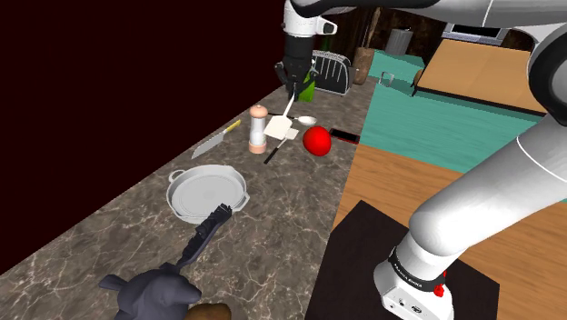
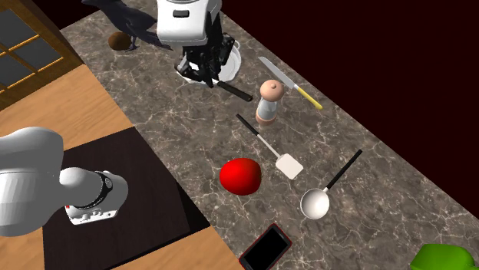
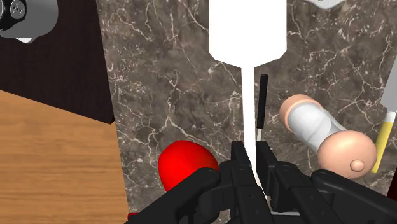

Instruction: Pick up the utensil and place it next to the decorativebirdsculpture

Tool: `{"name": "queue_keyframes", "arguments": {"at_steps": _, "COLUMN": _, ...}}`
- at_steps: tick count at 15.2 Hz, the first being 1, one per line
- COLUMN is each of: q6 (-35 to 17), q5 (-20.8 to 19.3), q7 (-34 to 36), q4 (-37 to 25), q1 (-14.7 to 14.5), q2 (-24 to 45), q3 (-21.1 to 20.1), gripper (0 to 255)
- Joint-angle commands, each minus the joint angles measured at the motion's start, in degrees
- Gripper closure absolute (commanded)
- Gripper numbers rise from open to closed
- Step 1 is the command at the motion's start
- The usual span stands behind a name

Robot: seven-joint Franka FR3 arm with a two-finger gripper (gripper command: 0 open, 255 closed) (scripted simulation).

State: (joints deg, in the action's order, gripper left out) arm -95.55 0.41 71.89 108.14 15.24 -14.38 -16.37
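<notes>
Wrist view gives us the gripper (image 3: 252, 170) clamped on the thin white shaft of the spatula (image 3: 248, 32), the blade jutting out past the fingertips. The spatula hangs in the air over the far half of the worktop (image 1: 282, 214), above the gap between the mill (image 1: 259, 127) and the red ball (image 1: 316, 141). A second spatula (image 2: 290, 166) lies flat on the stone beneath it. The bird (image 1: 150, 289) stands at the opposite end, near the edge that borders the black area, with the pan (image 1: 207, 191) in between.

We judge the step in hand to be the carry. The hold is on a narrow shaft, so we would travel smoothly to stop the blade swinging round in the jaws. We would hold this height until past the mill and the pan. Then we would come down over bare stone just beside the bird, clear of the pan. We would open only once the blade is almost on the worktop, so the spatula does not bounce into the bird.

From the shoulder view, the arm (image 1: 472, 200) climbs steeply from the stand (image 1: 363, 245), runs out of the right edge, and the hand drops back in pointing straight down.
</notes>
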Motion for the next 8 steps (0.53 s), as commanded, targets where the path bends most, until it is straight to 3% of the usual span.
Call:
{"name": "queue_keyframes", "arguments": {"at_steps": 1, "q6": 1.69, "q5": -0.11, "q7": 0.03, "q4": -2.05, "q1": 0.03, "q2": 0.40, "q3": -0.03, "gripper": 255}}
{"name": "queue_keyframes", "arguments": {"at_steps": 5, "q6": 4.67, "q5": -0.30, "q7": 0.05, "q4": -5.72, "q1": 0.10, "q2": 1.10, "q3": -0.05, "gripper": 255}}
{"name": "queue_keyframes", "arguments": {"at_steps": 8, "q6": 5.01, "q5": 1.33, "q7": 2.02, "q4": -1.28, "q1": -1.17, "q2": -3.81, "q3": -1.14, "gripper": 255}}
